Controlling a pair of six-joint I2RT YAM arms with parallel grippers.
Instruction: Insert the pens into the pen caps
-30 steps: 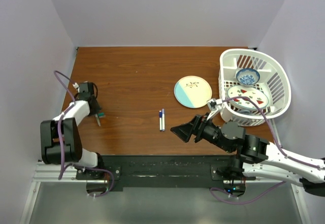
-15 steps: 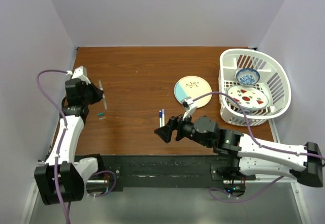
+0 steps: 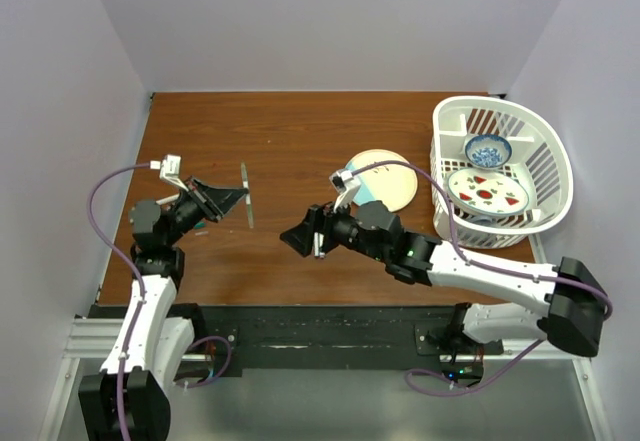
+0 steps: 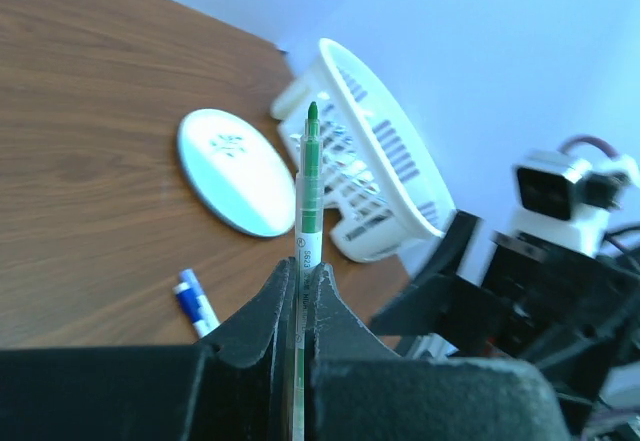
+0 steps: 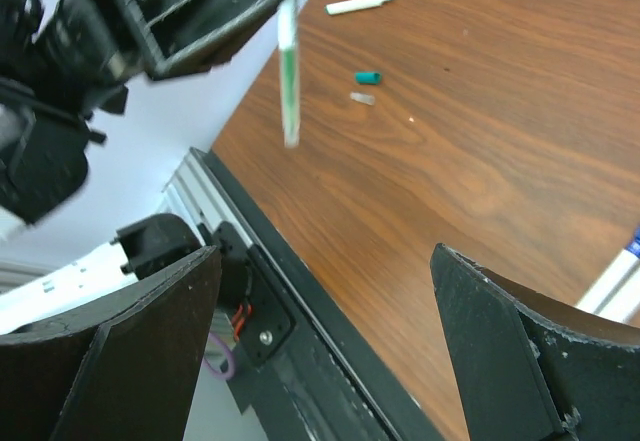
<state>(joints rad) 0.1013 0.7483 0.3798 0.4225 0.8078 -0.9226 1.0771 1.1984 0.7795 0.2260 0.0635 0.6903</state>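
My left gripper is shut on a thin pale pen with a green tip. It holds the pen above the table, left of centre. The same pen hangs in the right wrist view. My right gripper is open and empty, facing the held pen from the right. A green cap lies on the wood below, near another white pen. Two pens with dark blue caps lie side by side, partly under my right gripper.
A pale round plate lies right of centre. A white basket at the back right holds a blue bowl and a patterned plate. A tiny clear bit lies beside the green cap.
My left gripper has lifted the green-tipped pen from the table's left side and carried it toward the centre. My right arm has reached leftward over the two blue-capped pens, jaws unchanged.
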